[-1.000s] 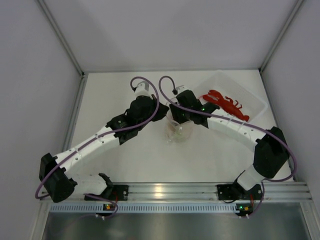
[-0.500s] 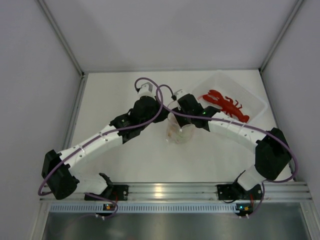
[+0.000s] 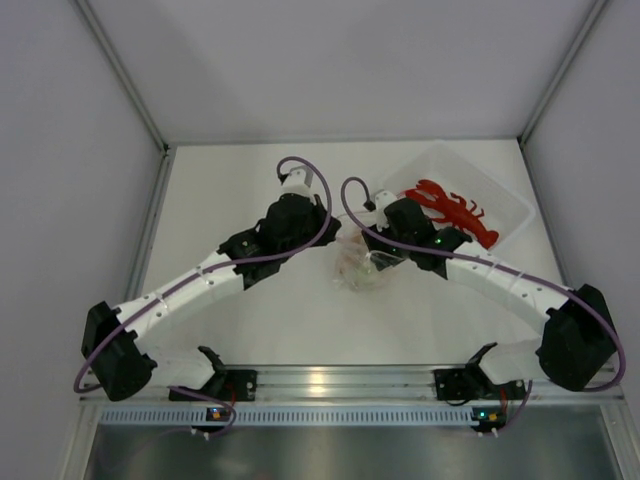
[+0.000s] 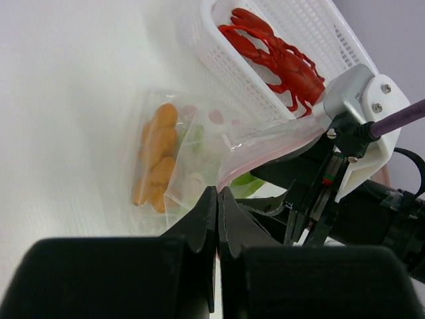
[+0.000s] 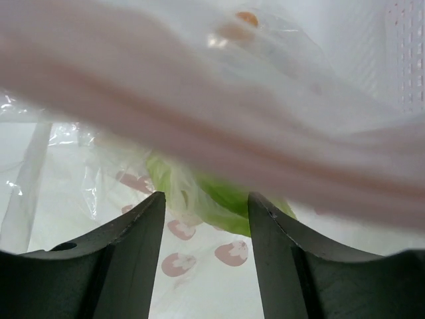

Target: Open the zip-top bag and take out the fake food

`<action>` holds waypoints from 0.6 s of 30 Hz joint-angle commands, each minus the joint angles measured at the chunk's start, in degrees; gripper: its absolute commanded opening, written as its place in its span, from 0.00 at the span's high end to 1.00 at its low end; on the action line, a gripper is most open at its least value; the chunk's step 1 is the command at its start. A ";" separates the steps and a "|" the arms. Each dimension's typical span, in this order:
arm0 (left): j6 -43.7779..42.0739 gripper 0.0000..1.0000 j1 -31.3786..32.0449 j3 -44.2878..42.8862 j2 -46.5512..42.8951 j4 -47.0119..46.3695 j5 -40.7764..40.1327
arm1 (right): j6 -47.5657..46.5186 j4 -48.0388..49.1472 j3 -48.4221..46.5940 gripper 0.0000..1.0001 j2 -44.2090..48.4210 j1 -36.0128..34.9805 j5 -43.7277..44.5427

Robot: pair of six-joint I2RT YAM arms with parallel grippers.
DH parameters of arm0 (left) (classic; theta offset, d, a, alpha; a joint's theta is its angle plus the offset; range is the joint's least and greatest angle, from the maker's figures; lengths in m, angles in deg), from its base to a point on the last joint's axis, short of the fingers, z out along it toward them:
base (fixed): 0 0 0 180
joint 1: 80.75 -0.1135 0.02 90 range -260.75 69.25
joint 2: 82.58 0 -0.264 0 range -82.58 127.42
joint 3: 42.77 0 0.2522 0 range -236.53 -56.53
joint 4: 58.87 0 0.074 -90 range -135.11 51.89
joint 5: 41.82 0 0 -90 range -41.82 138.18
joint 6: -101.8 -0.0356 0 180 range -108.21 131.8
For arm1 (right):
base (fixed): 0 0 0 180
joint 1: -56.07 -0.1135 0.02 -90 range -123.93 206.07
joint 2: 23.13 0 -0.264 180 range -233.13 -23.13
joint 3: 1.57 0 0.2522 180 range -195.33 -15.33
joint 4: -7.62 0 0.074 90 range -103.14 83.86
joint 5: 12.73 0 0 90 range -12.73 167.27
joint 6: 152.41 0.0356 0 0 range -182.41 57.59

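Observation:
The zip-top bag (image 3: 358,268) lies on the table between my two grippers. My left gripper (image 3: 330,238) is shut on its near edge (image 4: 217,193), just below the pink zip strip (image 4: 265,149). An orange ridged piece (image 4: 154,163) and a green leafy piece (image 4: 247,181) show inside the bag. My right gripper (image 3: 385,255) is open at the bag's mouth. Its fingers (image 5: 133,252) point at the green piece (image 5: 212,193) under the blurred pink strip (image 5: 199,113). The red lobster (image 3: 455,210) lies in the tray, also seen in the left wrist view (image 4: 275,56).
A clear rectangular tray (image 3: 505,195) stands at the back right, close to my right wrist; its ribbed wall (image 4: 226,63) shows in the left wrist view. Booth walls and metal posts close in the table on the left, right and back.
My right arm has swung out to the right and its gripper has shifted right along the bag. My left gripper has edged slightly toward the bag. The bag has been pulled wider.

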 commanded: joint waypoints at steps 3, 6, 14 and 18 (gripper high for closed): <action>-10.34 1.00 -0.58 -4.95 1.34 -1.46 4.84 | -1.92 2.20 2.94 0.42 3.86 1.13 -4.12; -12.72 1.00 -0.58 -6.09 2.92 -1.46 8.19 | -3.58 4.13 4.26 0.39 5.09 0.42 -2.89; -12.55 1.00 -0.93 -5.39 2.93 -1.46 5.13 | -4.03 8.71 8.21 0.38 4.40 -0.20 3.09; -11.85 1.00 -1.02 -4.61 2.22 -1.46 2.31 | -2.80 11.77 11.37 0.43 4.56 -0.37 4.50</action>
